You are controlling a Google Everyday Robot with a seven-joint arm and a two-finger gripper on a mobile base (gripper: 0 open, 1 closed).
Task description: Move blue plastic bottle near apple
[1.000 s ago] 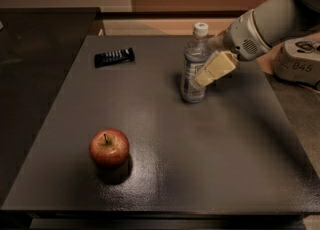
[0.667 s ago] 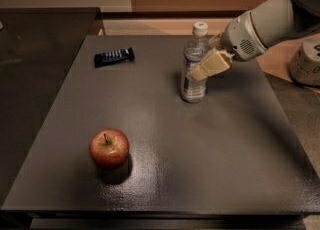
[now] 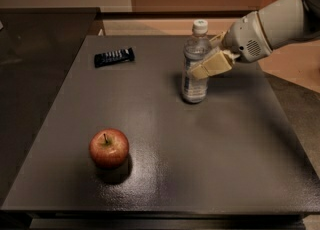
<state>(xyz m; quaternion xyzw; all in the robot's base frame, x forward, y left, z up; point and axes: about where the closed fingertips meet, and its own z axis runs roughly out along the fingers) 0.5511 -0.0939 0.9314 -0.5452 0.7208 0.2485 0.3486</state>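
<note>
The blue plastic bottle [image 3: 194, 85], clear with a white cap and a blue-striped label, stands upright at the back middle-right of the dark table [image 3: 165, 174]. My gripper [image 3: 203, 57] reaches in from the right and is closed around the bottle's middle. One tan finger [image 3: 210, 65] lies across the bottle's front and the other sits behind its shoulder. The bottle's base rests on the table. The red apple [image 3: 109, 147] with yellowish patches and a short stem sits at the front left, far from the bottle.
A flat black ridged bar [image 3: 114, 56] lies at the back left of the table. A darker counter [image 3: 35, 64] adjoins the table's left side. The table's right edge borders the floor [image 3: 300, 99].
The front finger has slid a little to the left across the bottle. The bottle and the apple have stayed in place. A pale object at the right edge has left the view.
</note>
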